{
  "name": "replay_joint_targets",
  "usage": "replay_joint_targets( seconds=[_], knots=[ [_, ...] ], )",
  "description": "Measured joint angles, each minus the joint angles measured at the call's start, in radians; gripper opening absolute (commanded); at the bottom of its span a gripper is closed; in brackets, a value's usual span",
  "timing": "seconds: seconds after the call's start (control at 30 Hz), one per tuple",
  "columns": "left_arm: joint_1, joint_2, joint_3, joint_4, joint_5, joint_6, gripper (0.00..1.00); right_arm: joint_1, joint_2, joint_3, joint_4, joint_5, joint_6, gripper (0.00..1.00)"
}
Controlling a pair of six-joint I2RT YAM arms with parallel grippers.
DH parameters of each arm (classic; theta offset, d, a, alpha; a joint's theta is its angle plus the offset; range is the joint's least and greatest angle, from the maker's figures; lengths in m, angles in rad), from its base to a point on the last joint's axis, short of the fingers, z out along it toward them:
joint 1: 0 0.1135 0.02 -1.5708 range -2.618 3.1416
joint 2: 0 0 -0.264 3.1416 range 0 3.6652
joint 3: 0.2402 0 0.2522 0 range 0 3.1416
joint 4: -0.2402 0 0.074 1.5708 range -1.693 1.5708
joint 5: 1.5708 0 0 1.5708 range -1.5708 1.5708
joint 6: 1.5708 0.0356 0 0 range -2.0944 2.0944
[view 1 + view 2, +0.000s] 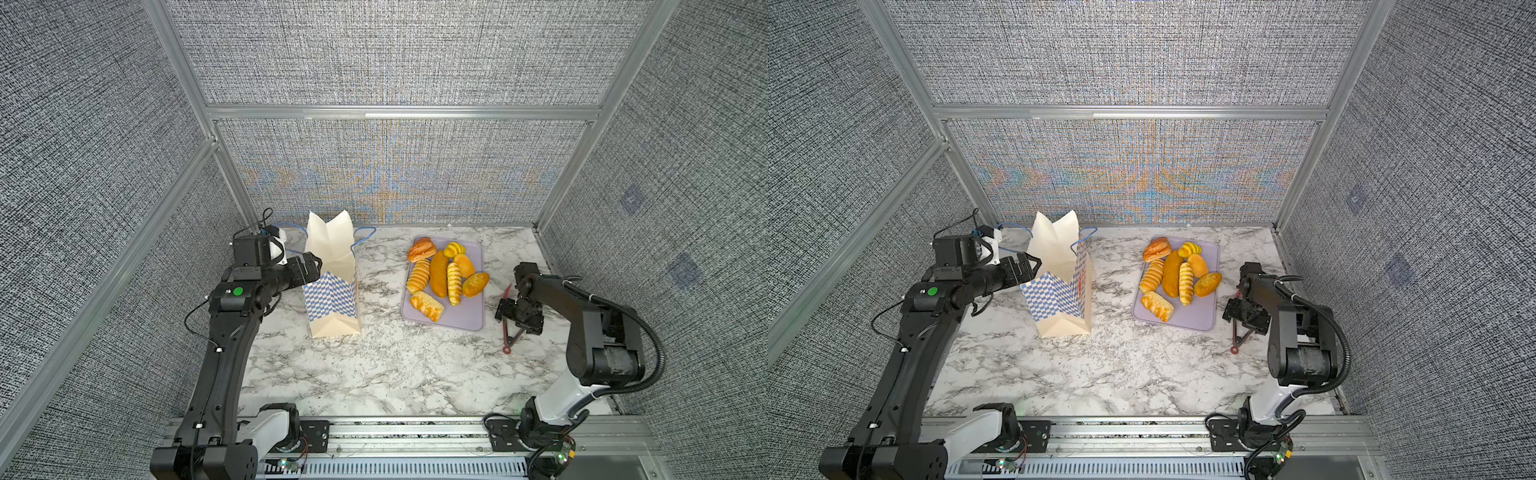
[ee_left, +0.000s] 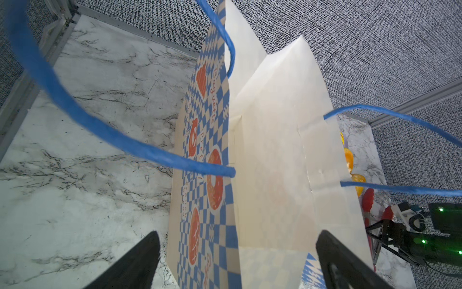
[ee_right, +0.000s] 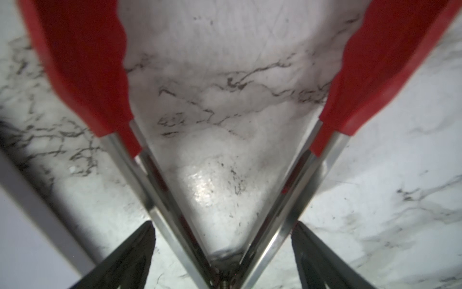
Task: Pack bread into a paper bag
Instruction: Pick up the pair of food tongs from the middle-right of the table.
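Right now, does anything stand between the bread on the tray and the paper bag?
Nothing visible does: only bare marble table lies between the bread on the lilac tray and the paper bag.

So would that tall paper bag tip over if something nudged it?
Probably, and quite easily. The paper bag stands tall on a narrow base and shows no bread inside, so it is likely light. Its thin, creased paper walls would probably buckle rather than push back.

The paper bag (image 1: 1059,301) stands upright on the worktop (image 1: 1100,374), mouth open. The left tool (image 1: 1032,266) is at its rim. Eight pieces of bread (image 1: 1172,274) lie on the lilac tray (image 1: 1200,318). The right tool (image 1: 1241,322) meets the red tongs (image 1: 1236,338).
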Motion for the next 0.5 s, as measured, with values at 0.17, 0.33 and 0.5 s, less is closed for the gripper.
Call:
replay_joint_targets(
  seconds=[0.17,0.33,0.5],
  knots=[
    [0.0,-0.011,0.0,-0.001,-0.003,0.0,0.98,0.003,0.021,0.0,0.016,0.005,0.021,0.88],
    [0.003,-0.021,0.0,-0.001,-0.006,0.0,0.98,0.008,0.036,0.007,0.023,-0.001,0.036,0.88],
    [0.005,-0.028,0.0,-0.002,-0.007,0.0,0.98,0.011,0.05,0.013,0.021,-0.004,0.046,0.85]
  ],
)
